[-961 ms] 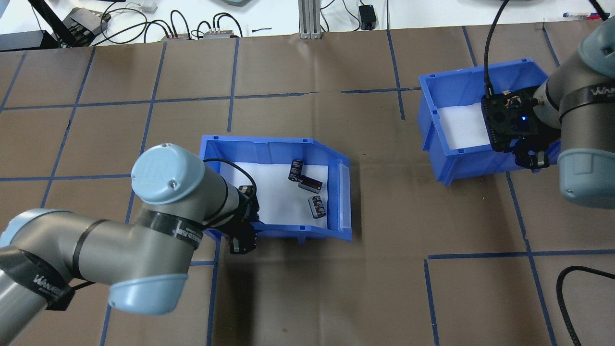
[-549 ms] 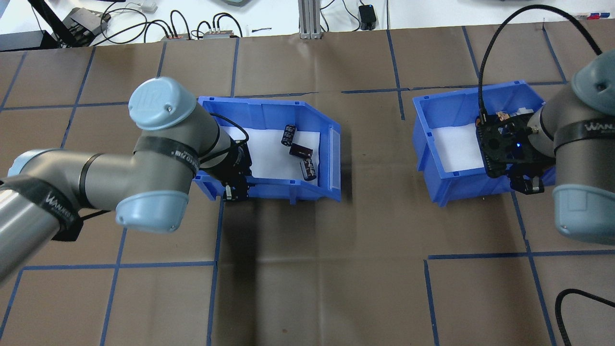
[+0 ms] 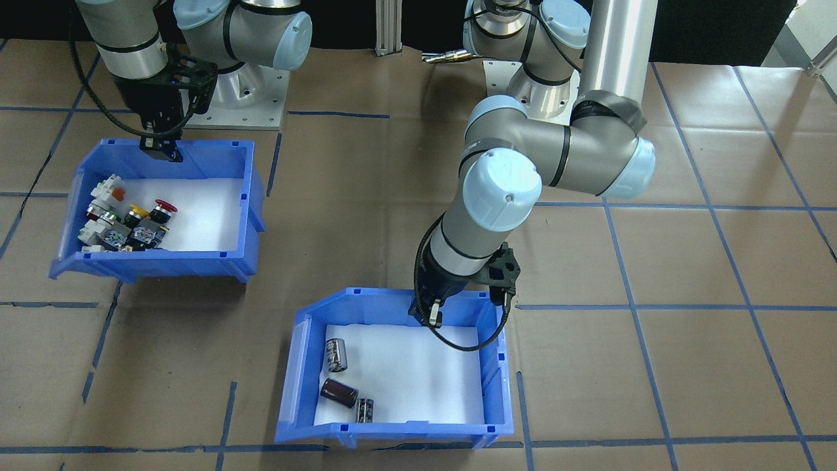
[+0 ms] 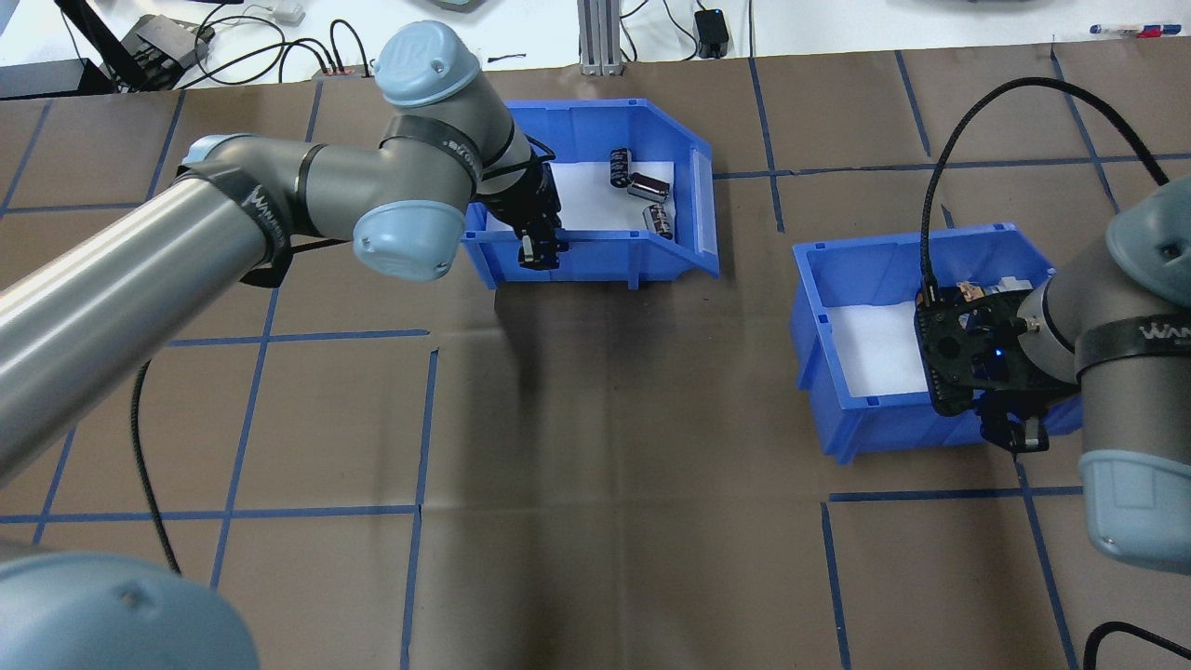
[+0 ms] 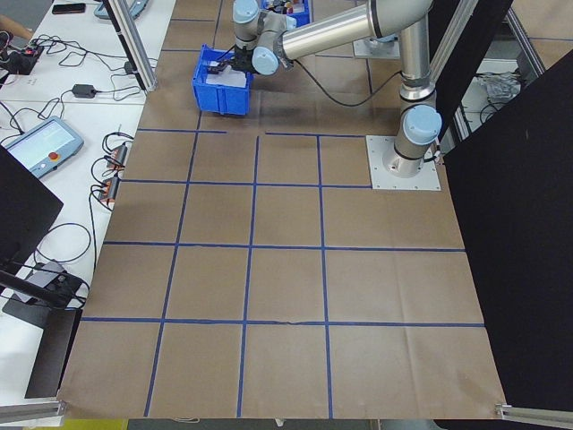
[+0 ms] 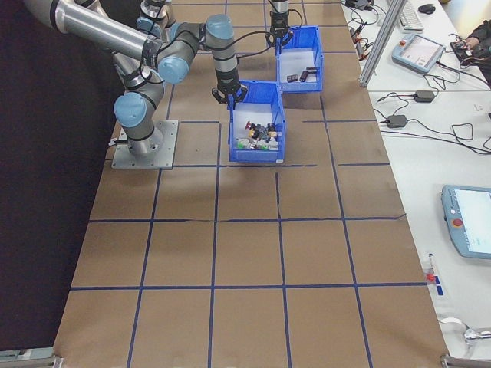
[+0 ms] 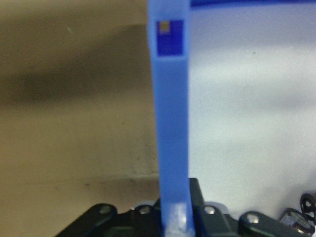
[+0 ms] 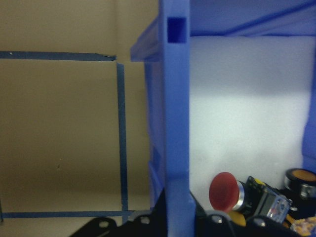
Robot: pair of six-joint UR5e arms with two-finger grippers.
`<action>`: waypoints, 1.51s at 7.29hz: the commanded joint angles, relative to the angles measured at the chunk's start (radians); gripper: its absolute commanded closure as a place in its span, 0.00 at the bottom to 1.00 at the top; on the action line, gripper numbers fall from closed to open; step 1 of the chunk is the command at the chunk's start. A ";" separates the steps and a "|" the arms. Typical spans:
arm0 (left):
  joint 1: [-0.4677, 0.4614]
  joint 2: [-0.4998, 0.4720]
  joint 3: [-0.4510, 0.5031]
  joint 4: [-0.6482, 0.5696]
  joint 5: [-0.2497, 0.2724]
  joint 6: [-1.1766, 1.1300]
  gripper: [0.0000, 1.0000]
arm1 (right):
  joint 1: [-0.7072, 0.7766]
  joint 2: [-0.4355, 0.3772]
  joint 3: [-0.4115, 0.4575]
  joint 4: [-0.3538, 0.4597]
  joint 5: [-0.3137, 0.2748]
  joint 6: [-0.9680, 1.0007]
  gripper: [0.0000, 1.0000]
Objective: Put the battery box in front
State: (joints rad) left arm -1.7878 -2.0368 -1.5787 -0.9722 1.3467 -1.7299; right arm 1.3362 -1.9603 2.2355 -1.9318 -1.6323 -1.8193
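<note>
Overhead view: left gripper (image 4: 538,249) clamped on battery box (image 4: 595,244) wall, box at far edge, release pending; right gripper (image 4: 1010,433) clamped on switch bin (image 4: 842,409).

Grey tubular arms with pale blue joint caps, small screws in the caps, black bands lettered white, black braided cables, square silver base plates with bolts.

Battery box (image 4: 595,251) sat at the far edge of the table (image 4: 605,465), left of centre in the overhead view; three cells (image 4: 640,188) lay in its right end. Switch bin (image 4: 842,409) sat nearer, to the right, well apart.
</note>
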 commanded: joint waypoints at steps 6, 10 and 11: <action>-0.036 -0.065 0.077 -0.016 -0.044 -0.117 0.81 | 0.126 -0.158 0.111 0.048 0.118 0.205 1.00; 0.022 -0.040 0.103 -0.032 -0.044 -0.109 0.00 | 0.372 0.010 0.020 -0.041 0.103 0.466 1.00; 0.050 0.013 0.101 -0.101 -0.038 -0.033 0.01 | 0.453 0.070 0.000 -0.061 0.085 0.550 1.00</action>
State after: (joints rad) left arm -1.7662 -2.0754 -1.4777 -1.0162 1.3029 -1.8231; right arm 1.6910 -1.9644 2.2722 -1.9745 -1.5290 -1.3706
